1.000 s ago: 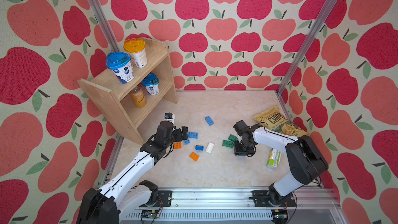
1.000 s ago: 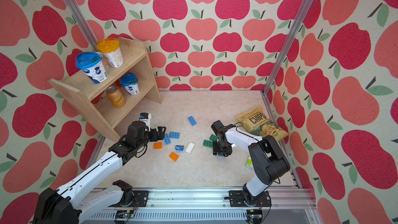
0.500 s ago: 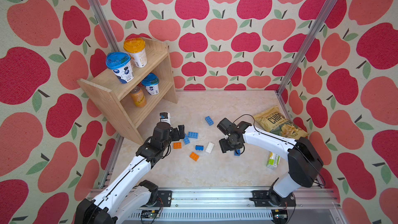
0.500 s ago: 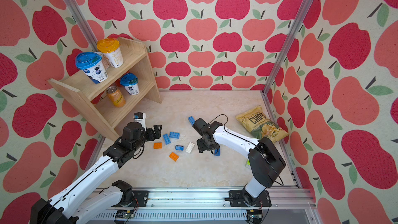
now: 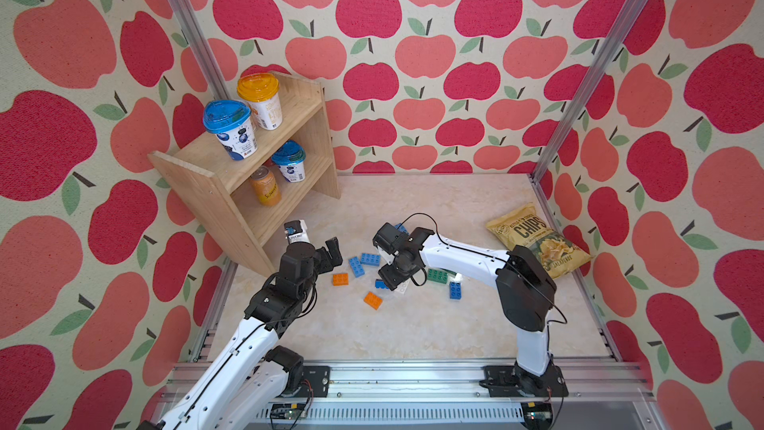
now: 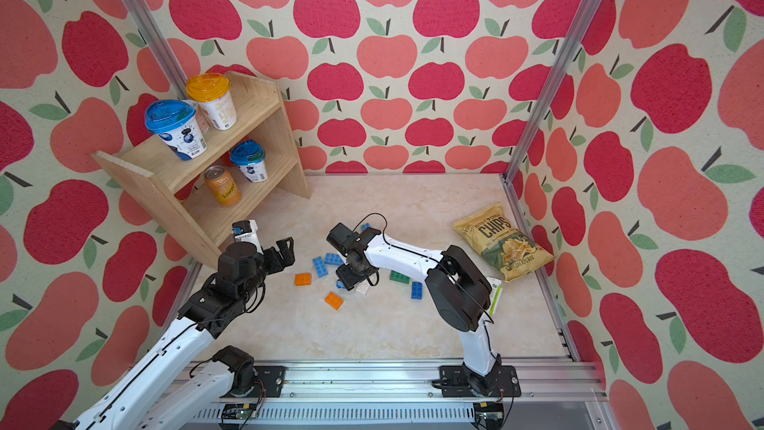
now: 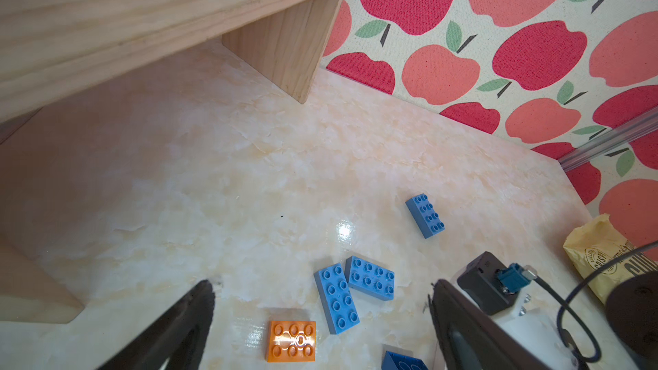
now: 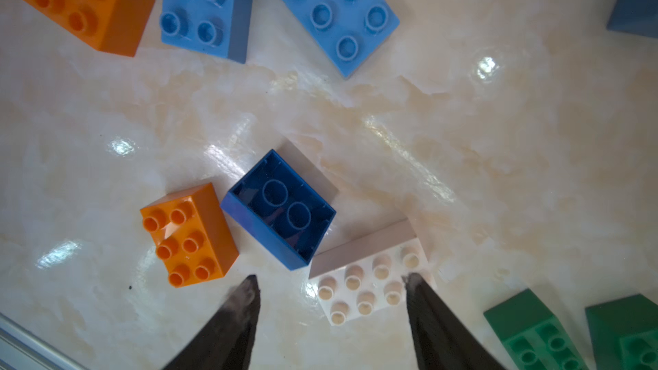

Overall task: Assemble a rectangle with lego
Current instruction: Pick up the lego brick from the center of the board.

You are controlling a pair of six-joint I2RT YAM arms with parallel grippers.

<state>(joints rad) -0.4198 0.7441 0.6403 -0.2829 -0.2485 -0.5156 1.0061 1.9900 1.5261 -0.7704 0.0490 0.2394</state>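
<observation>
Lego bricks (image 5: 373, 299) seen scattered loose on table (image 5: 413, 332), none joined; rectangle judged not yet begun. Right gripper (image 8: 330, 279) poised over white brick (image 8: 363, 290), jaws parted, nothing grasped. Left gripper (image 7: 322, 284) spread wide, empty, at 9 o'clock of cluster in a top view. Green brick (image 5: 437, 275) seen at 3 o'clock of white brick. Gathering, aligning, joining all judged outstanding.

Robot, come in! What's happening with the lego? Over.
Left gripper open, empty. Right gripper open, over white brick. Lego scattered, no rectangle yet. Upside-down dark blue brick close beside it.
</observation>
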